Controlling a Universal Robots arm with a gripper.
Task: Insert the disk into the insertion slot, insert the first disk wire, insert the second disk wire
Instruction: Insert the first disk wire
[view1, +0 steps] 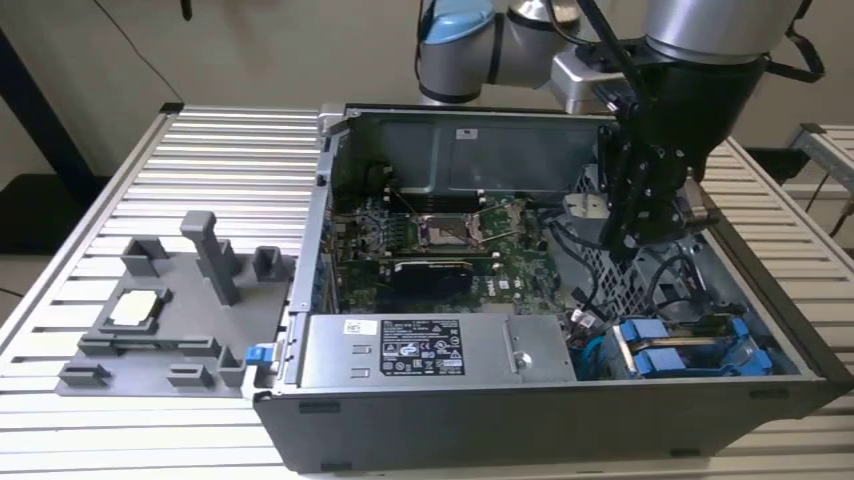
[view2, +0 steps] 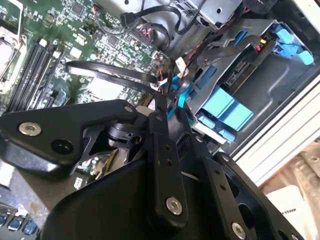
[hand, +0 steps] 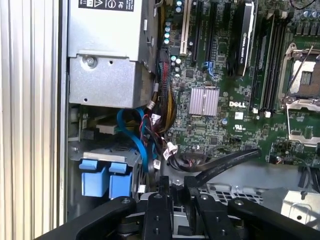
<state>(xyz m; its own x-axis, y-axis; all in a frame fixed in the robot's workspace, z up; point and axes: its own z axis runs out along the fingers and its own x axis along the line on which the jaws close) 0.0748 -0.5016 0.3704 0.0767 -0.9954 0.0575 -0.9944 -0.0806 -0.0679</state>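
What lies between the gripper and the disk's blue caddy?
In the first wrist view, a blue cable and thin wires with white connectors lie between the gripper and the disk's blue caddy.

Silver-grey tubular robot arm (view1: 701, 25), light-blue joint cap (view1: 461, 22), black cables (view1: 601, 38); matte black linkage gripper (hand: 176, 192), silver screws (view2: 29, 129).

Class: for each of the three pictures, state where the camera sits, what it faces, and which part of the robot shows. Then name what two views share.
Exterior view: off the arm, looking down into the open computer case; arm and claw show.
First wrist view: at the wrist, facing the motherboard past the claw.
Second wrist view: at the wrist, facing the blue disk caddy past the claw.
Shared: both wrist views show the motherboard and blue disk caddy.
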